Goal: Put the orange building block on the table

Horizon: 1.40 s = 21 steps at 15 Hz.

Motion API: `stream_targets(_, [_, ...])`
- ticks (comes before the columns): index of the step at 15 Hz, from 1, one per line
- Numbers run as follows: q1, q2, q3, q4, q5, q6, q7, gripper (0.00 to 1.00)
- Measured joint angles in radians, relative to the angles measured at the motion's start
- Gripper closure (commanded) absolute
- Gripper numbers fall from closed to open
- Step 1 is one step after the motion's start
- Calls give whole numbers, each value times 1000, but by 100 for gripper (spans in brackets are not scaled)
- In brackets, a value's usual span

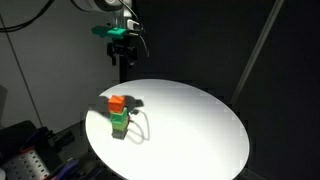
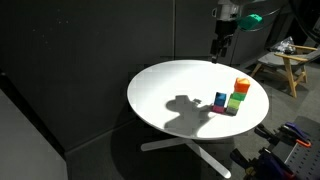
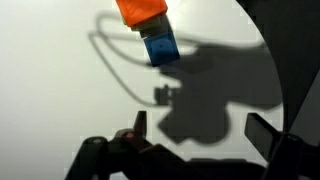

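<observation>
1. The table (image 1: 190, 135) is the biggest thing here: a round white top that fills the lower middle of both exterior views (image 2: 165, 85) and nearly the whole wrist view (image 3: 60, 90).
2. There's a big dark shadow (image 2: 185, 108) of my arm across the tabletop. In the wrist view it spreads over the right half of the frame (image 3: 215, 100).
3. My gripper (image 1: 122, 50) hangs up high. It sits top centre-left in an exterior view and upper right in an exterior view (image 2: 220, 50), over the table's edge and well apart from the blocks. In the wrist view (image 3: 200, 130) the two fingers poke in from the bottom of the frame, spread wide with nothing between them, so it's released and empty.
4. The green stacked blocks (image 1: 120, 124) stand on the table, left of centre in that frame. In an exterior view (image 2: 236, 101) they're at the right side of the tabletop.
5. A blue block (image 2: 220, 99) sits on a pink block just left of the green stack. In the wrist view (image 3: 158, 45) it's top centre.
6. The orange building block (image 1: 116, 103) is perched on top of the green stack, not on the tabletop, which you can see in both exterior views (image 2: 242, 85). In the wrist view (image 3: 140, 10) it's at the very top edge, partly cut off, next to the blue block.
</observation>
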Motion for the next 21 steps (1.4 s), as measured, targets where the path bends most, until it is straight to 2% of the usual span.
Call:
stream_targets(11, [2,32,4,6,0,0,-18,0])
stream_targets(15, [-11,4,-7,-17,0,0,-18,0])
stream_targets(21, [-44,-80,-39,-113,-17,0,-18,0])
